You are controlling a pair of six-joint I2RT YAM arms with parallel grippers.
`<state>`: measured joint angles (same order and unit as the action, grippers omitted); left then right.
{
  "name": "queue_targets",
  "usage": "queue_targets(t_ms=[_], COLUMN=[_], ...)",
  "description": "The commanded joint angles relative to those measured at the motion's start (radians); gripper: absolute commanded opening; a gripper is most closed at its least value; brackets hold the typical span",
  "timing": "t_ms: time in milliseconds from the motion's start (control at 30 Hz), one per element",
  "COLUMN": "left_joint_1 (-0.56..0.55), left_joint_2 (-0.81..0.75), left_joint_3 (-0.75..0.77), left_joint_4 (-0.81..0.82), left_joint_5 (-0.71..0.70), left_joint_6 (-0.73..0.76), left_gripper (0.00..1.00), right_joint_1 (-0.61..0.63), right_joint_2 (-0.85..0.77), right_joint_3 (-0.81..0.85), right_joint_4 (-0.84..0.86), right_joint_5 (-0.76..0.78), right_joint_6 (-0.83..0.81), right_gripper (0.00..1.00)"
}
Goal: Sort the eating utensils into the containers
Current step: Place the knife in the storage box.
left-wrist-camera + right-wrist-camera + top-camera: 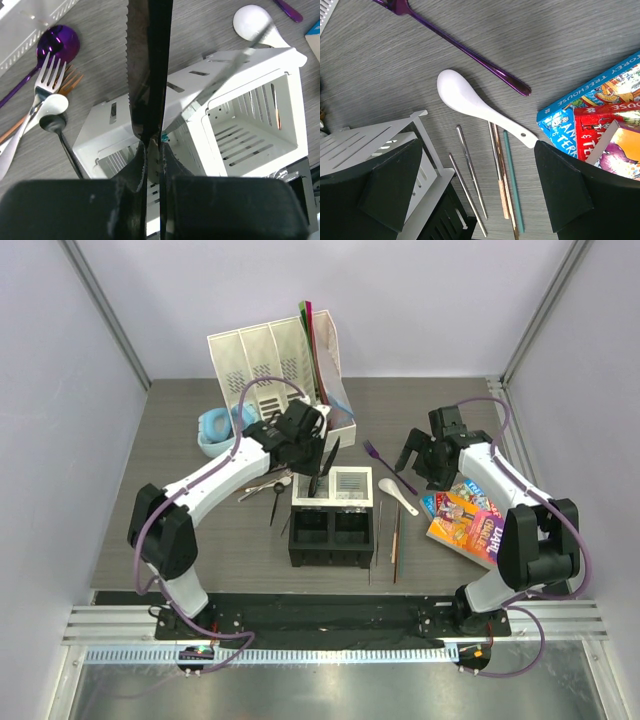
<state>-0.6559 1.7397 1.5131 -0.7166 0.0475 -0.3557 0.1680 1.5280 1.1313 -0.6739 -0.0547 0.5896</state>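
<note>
black serrated knife (pixel 325 466) sits pinched tight in my left gripper (pixel 312 445), over the far-left white cell of the caddy (pixel 333 504), which stands mid-table (pixel 215 550) toward the near edge. my right gripper (pixel 425 462) hovers wide and empty by the right edge. left wrist: the knife (pixel 148 75) points blade-up over the white cells (pixel 195 107), held near-upright, i judge, so it drops straight in. a metal fork (pixel 40 90) and purple spoon (pixel 60 42) wait beside the caddy. right wrist: the spread jaws frame a white soup spoon (pixel 470 102), its handle touching the chopsticks (pixel 500 170), with the purple fork (pixel 470 52) beyond and the book (pixel 600 115) alongside; probably staged there for its own pick.
</note>
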Motion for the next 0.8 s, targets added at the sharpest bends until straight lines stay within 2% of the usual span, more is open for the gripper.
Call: queue_targets(t_ms=[0, 433, 533, 567, 767], left_joint_1=[-0.013, -0.033, -0.040, -0.042, -0.048], left_joint_2=[-0.083, -0.097, -0.100, -0.100, -0.108], left_joint_3=[-0.030, -0.051, -0.054, -0.054, -0.062], left_joint_4=[0.086, 0.072, 0.069, 0.068, 0.054], left_joint_5=[-0.037, -0.040, -0.040, -0.040, -0.072], left_joint_6=[0.034, 0.054, 0.060, 0.063, 0.067], left_gripper=[0.00, 0.02, 0.08, 0.13, 0.23], right_joint_1=[-0.001, -0.001, -0.001, -0.001, -0.001], right_joint_2=[0.006, 0.006, 0.008, 0.008, 0.009], right_joint_3=[0.031, 0.024, 0.021, 0.019, 0.016], right_joint_4=[0.016, 0.017, 0.016, 0.017, 0.019], right_joint_5=[-0.005, -0.005, -0.007, -0.008, -0.008], right_joint_6=[0.003, 0.007, 0.007, 0.007, 0.007], right_gripper=[1.00, 1.00, 1.00, 1.00, 1.00])
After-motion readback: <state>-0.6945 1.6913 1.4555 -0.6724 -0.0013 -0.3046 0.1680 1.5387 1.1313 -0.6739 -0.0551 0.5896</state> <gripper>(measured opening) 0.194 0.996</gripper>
